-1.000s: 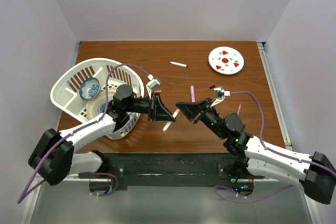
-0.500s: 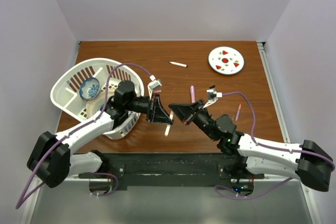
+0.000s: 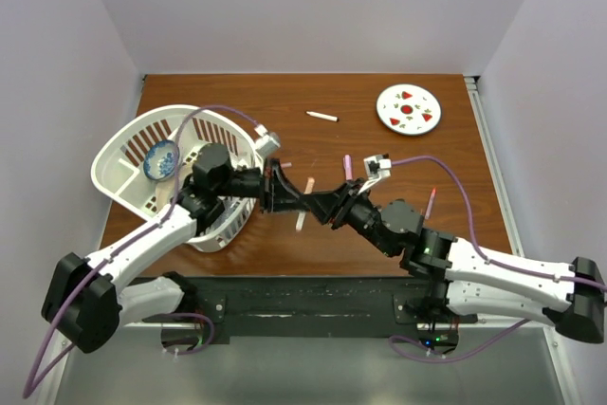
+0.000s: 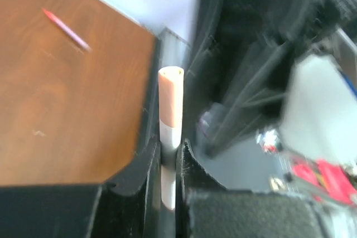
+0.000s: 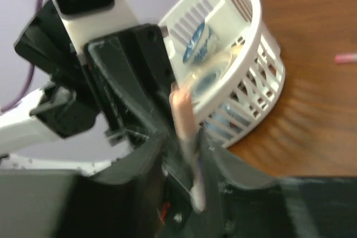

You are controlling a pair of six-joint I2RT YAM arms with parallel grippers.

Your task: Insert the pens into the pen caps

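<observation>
Left gripper (image 4: 169,150) clenched on a thin white plastic pen (image 4: 169,132), short peach cylindrical cap (image 4: 170,94) seated on its end.
Poised over the brown wooden table (image 3: 237,101), passing between the right gripper (image 5: 184,151) fingers; grasp there too blurred to tell.

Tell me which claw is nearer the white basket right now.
Left. The left claw sits just right of the white basket, gripping a pen. The right claw meets that pen from the far side, so the left claw lies between it and the basket.

place: robot lab cell | evidence: plain walls (image 3: 313,7), wooden table (image 3: 237,92)
</observation>
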